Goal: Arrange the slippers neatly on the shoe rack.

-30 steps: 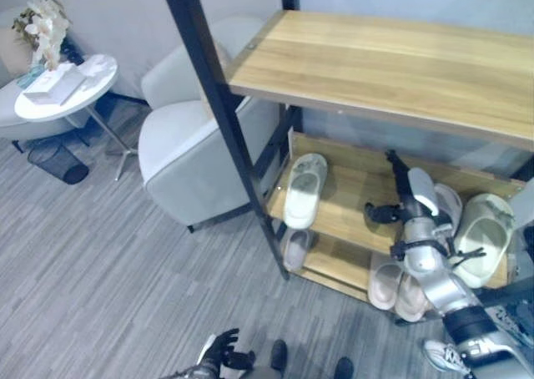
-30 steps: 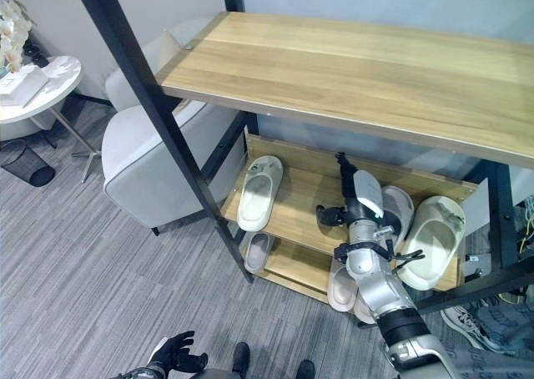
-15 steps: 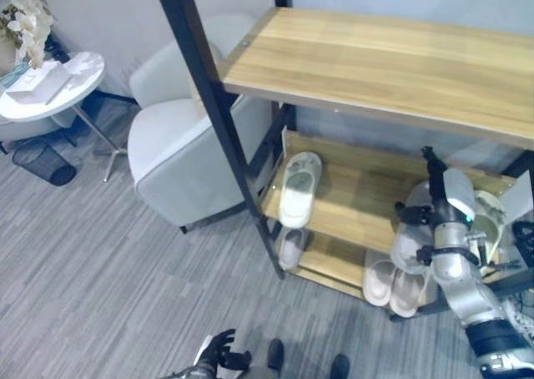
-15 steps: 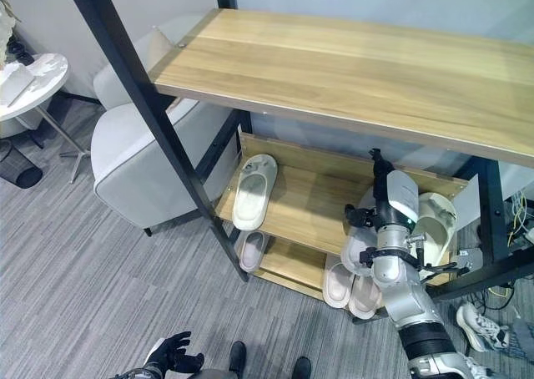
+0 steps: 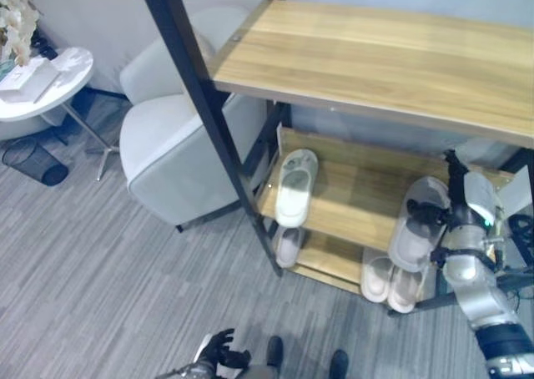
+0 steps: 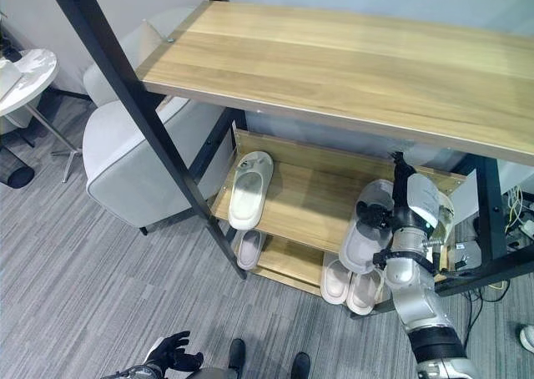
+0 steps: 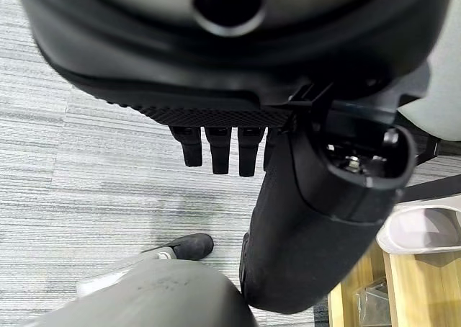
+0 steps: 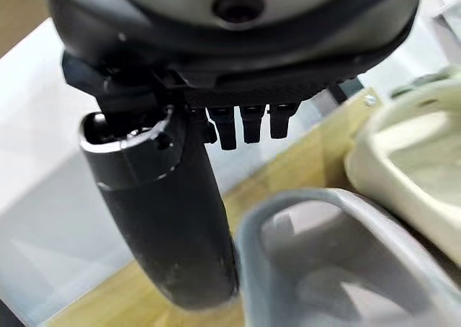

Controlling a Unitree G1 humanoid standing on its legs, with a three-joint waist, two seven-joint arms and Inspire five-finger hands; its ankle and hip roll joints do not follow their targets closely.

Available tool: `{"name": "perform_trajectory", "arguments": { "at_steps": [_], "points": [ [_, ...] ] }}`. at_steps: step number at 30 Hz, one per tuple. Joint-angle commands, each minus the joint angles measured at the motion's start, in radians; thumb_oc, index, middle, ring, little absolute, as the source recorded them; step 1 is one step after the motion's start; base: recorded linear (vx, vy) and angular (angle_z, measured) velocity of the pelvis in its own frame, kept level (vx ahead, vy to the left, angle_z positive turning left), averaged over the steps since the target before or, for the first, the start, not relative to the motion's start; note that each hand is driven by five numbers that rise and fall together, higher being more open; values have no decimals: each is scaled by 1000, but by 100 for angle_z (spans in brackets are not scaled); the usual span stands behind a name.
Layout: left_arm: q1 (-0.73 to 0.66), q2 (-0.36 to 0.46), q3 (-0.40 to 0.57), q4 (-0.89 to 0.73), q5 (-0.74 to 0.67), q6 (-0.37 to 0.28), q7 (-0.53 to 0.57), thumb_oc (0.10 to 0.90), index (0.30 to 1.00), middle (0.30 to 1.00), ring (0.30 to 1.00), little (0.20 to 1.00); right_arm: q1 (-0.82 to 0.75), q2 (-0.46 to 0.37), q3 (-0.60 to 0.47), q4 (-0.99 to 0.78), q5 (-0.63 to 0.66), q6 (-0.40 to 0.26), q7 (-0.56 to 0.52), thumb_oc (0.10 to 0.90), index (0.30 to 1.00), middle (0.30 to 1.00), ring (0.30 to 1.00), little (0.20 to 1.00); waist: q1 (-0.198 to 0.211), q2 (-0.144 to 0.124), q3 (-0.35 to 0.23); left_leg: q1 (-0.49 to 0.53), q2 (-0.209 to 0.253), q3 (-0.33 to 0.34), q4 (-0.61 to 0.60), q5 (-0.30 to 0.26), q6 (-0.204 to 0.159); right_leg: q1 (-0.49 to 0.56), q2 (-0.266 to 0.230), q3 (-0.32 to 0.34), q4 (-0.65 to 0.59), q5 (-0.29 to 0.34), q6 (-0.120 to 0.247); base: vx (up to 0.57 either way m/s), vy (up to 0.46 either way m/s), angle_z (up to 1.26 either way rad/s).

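Observation:
On the rack's middle shelf [image 5: 350,204] a white slipper [image 5: 296,187] lies at the left end. My right hand [image 6: 390,220] is open over a grey slipper [image 5: 415,220] at the shelf's right end, the thumb [image 8: 169,212] against its strap [image 8: 324,233]. That slipper is tilted, its heel out past the shelf's front edge. A cream slipper [image 8: 410,161] sits just to its right. The bottom shelf holds a small slipper [image 5: 286,245] and a beige pair [image 5: 388,283]. Low over the carpet, my left hand [image 5: 219,350] hangs open.
A black rack post [image 5: 209,120] stands at the front left, below the wide wooden top shelf [image 5: 375,53]. A grey armchair [image 5: 179,145] sits left of the rack. Farther left are a round white table [image 5: 42,83] and a black bin [image 5: 33,160].
The camera has shifted. My right hand has moved rightwards over the grey slipper.

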Motion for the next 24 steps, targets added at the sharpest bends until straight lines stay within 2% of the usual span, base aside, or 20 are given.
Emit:
{"name": "perform_trajectory", "arguments": {
  "at_steps": [1, 9, 13, 17, 20, 24],
  "points": [
    [30, -5, -58, 143, 32, 49, 2, 800, 900, 900, 900, 900, -16, -60, -76, -84, -24, -8, -18, 800, 900, 900, 900, 900, -8, -28, -40, 48, 22, 66, -6, -102, -28, 71, -31, -8, 7, -114, 49, 31, -4, -1],
    [14, 2, -53, 139, 31, 56, -4, 800, 900, 900, 900, 900, -54, -73, -30, -36, -63, 14, 17, 800, 900, 900, 900, 900, -7, -35, -36, 53, 20, 72, -6, -107, -25, 69, -31, -3, 7, -111, 50, 0, 0, 0],
    [10, 4, -46, 139, 28, 59, -3, 800, 900, 900, 900, 900, -62, -70, -41, -48, -74, 21, 2, 800, 900, 900, 900, 900, -10, -35, -32, 53, 20, 74, -6, -109, -24, 68, -31, -4, 7, -110, 51, 0, 0, 0],
    [9, 9, -41, 153, 29, 58, 6, 800, 900, 900, 900, 900, -67, -30, -58, -73, 17, -40, -40, 800, 900, 900, 900, 900, -10, -37, -30, 57, 21, 77, -6, -111, -24, 71, -32, -3, 7, -109, 51, 0, 0, 0],
    [15, 14, -34, 158, 27, 60, 12, 800, 900, 900, 900, 900, -67, -4, -59, -101, 111, -86, -30, 800, 900, 900, 900, 900, -9, -42, -33, 63, 22, 81, -6, -113, -24, 76, -33, -2, 7, -108, 51, 0, 0, 0],
    [21, 14, -27, 164, 27, 58, 10, 800, 900, 900, 900, 900, -61, -11, -51, -148, 112, -101, -1, 800, 900, 900, 900, 900, -7, -52, -39, 71, 23, 85, -6, -115, -23, 83, -32, -2, 7, -108, 53, 0, 0, 0]
  ]
}}
